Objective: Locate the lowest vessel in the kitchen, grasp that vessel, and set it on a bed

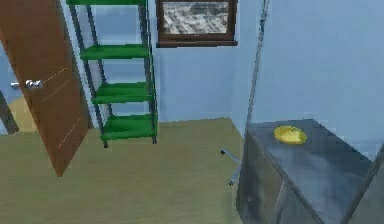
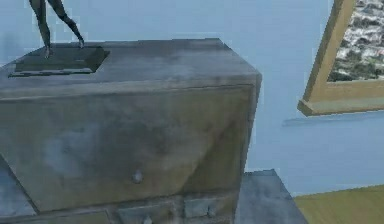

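Note:
A small yellow, shallow vessel-like object lies on top of a low grey metal cabinet at the forward view's lower right. In the arm side view a large grey box-shaped cabinet stands close in front, with a lower grey top at its foot.
A green shelving unit stands against the blue wall ahead, and a brown door hangs ajar at the left. A wood-framed window is above. A dark statue on a base stands on the big cabinet; another window frame shows at the right. Wooden floor lies ahead.

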